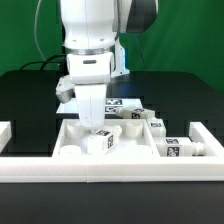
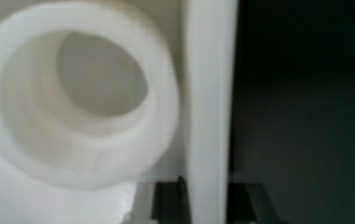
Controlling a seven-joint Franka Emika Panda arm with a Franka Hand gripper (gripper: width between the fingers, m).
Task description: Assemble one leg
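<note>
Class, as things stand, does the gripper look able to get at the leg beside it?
Probably not. The gripper is closed on the tray's back wall, behind the leg, and the other legs lie aside, toward the exterior view's right. Whether the jaws touch the leg cannot be told.

black table (image 1: 30,100), white rail (image 1: 110,171) along its front edge, tagged white legs (image 1: 178,151) lying loose

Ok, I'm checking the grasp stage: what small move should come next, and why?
Probably open the tool to let go of the tray's back wall. The exterior view shows the tool sitting low, at that wall behind a leg, with the other legs lying apart.
</note>
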